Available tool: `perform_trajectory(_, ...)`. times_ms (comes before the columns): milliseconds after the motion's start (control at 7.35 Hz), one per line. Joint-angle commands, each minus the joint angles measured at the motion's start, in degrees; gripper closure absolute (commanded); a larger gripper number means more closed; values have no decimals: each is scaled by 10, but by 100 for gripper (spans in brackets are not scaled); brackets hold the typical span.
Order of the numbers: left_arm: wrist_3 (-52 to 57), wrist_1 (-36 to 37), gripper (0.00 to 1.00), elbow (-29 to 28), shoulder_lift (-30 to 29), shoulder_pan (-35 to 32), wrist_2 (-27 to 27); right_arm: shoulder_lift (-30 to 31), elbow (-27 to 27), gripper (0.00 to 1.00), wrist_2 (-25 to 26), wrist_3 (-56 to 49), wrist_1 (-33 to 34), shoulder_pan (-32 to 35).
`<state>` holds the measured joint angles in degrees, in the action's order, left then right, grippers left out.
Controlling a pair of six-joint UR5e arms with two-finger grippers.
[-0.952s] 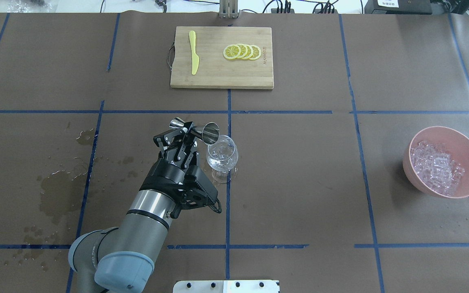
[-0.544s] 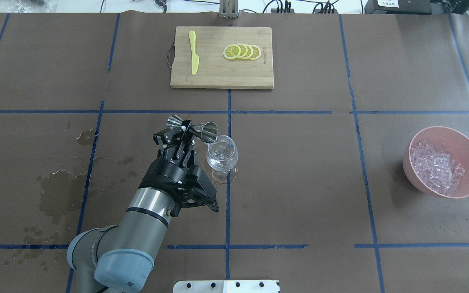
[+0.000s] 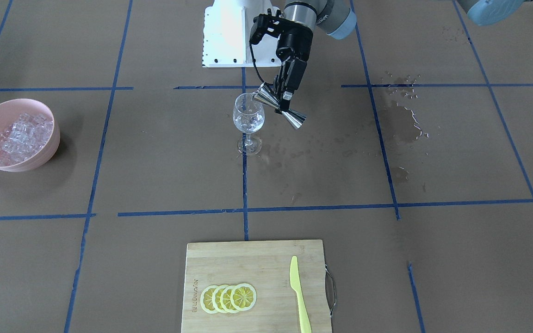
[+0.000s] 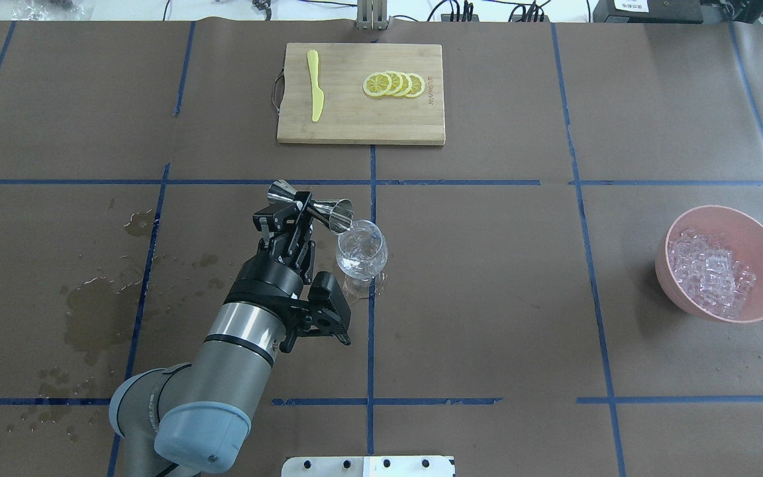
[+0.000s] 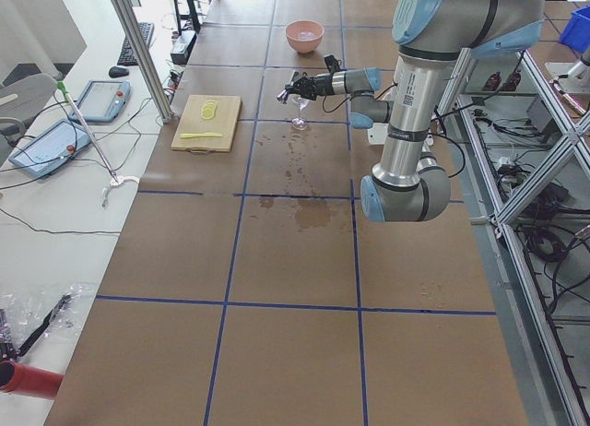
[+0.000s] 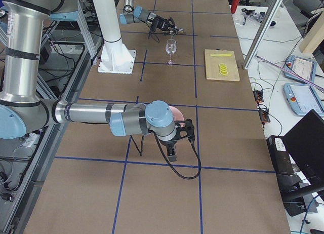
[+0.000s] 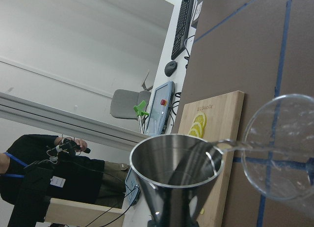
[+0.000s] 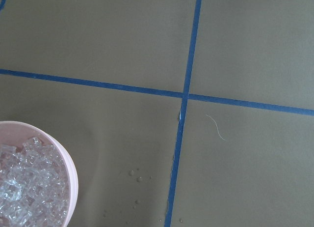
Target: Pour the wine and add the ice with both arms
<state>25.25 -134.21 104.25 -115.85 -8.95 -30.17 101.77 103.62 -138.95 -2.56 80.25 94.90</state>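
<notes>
My left gripper [image 4: 301,211] is shut on the waist of a steel double-ended jigger [image 4: 315,207] and holds it tipped on its side. The jigger's wide mouth is at the rim of a clear stemmed glass [image 4: 361,250] that stands upright on the table. In the left wrist view a thin colourless stream of wine [image 7: 235,146] runs from the jigger [image 7: 176,173] into the glass [image 7: 282,153]. The ice [image 4: 709,271] is heaped in a pink bowl [image 4: 726,211] at the far right. My right gripper [image 6: 174,148] hangs beside that bowl; I cannot tell if it is open.
A wooden cutting board [image 4: 355,122] at the far middle carries a yellow knife [image 4: 315,86] and lemon slices [image 4: 395,84]. Wet stains [image 4: 97,311] mark the brown paper to the left. The white pedestal [image 3: 227,32] stands at the robot's base.
My left gripper has turned a little and shifted slightly back and left with the jigger, still tipped at the glass rim. The glass and bowl have not moved.
</notes>
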Motion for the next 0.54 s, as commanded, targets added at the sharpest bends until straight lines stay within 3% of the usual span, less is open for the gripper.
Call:
perform_trajectory(0, 41, 0, 100, 0, -1, -2, 12, 0, -1, 0, 0, 0, 0, 0)
perform_trajectory(408, 132, 0, 100, -1, -3, -2, 41, 0, -1, 0, 0, 0, 0, 0)
